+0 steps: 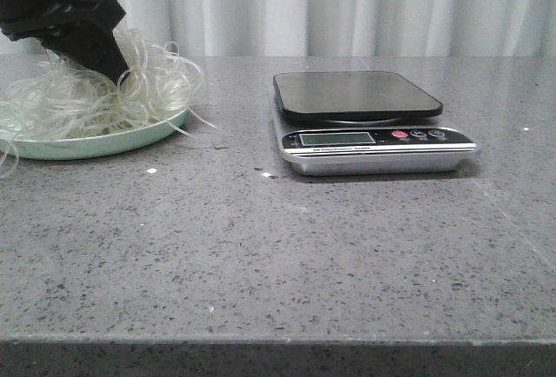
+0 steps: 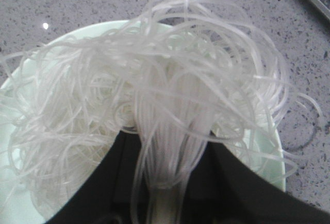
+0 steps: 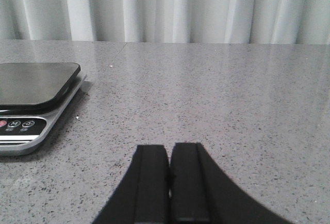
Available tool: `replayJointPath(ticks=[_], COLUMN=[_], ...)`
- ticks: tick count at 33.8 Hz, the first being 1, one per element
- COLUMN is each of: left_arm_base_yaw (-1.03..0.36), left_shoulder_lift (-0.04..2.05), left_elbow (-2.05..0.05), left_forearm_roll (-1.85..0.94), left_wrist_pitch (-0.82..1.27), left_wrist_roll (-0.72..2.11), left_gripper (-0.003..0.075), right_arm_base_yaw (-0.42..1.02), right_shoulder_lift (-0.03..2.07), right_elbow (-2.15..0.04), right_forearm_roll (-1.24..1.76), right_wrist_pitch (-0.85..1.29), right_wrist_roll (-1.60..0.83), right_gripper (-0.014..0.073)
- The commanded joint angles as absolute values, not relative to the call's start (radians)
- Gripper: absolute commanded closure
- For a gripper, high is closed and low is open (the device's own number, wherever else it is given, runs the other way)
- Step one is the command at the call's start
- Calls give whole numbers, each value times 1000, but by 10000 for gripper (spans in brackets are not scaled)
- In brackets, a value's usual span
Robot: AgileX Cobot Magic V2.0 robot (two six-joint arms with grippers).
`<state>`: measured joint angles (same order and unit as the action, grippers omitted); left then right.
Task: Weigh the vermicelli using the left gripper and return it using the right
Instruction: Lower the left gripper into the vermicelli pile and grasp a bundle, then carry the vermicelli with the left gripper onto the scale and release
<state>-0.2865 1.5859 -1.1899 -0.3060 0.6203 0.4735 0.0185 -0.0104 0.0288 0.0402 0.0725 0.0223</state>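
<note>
Left fingers (image 2: 170, 182) clamped on vermicelli (image 1: 95, 90) over plate (image 1: 130, 138) — scale (image 1: 356, 99) off to the right. Right fingers (image 3: 169, 182) closed, empty, nearer scale.

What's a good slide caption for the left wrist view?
Left end effector shut on vermicelli over pale green plate.

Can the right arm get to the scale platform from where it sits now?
Probably yes. The right gripper, shut and holding nothing, sits low over bare counter, and nothing stands between it and the scale, whose platform has nothing on it.
</note>
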Motion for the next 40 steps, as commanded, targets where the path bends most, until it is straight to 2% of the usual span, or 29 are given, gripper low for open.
replayJointPath(ticks=[1,11,18,28,33,40], left_arm_base_yaw=[-288,-288,-317,-532,-643,-717], left_shoulder_lift=[1549,1509,1491,1522,1589,1695], left_elbow=[-1226,-1395,-1608,-1828,-1847,-1847], left_forearm_roll=[-304,-304,-310,-311,-311,-323], left_wrist_pitch=[564,645,693,632,581,567], left_wrist_roll=[476,476,476,476,476,474], left_gripper=[575,583,583,583,583,583], right_arm_base_yaw=[14,14,14,14,14,14], right_shoulder_lift=[-27,-27,-27,-27,-27,-27], right_elbow=[19,19,19,19,19,19], right_forearm_roll=[37,37,37,37,37,37], right_wrist_pitch=[0,0,0,0,0,0], right_wrist_roll=[20,20,20,20,20,20], right_gripper=[442,442,442,442,442,442])
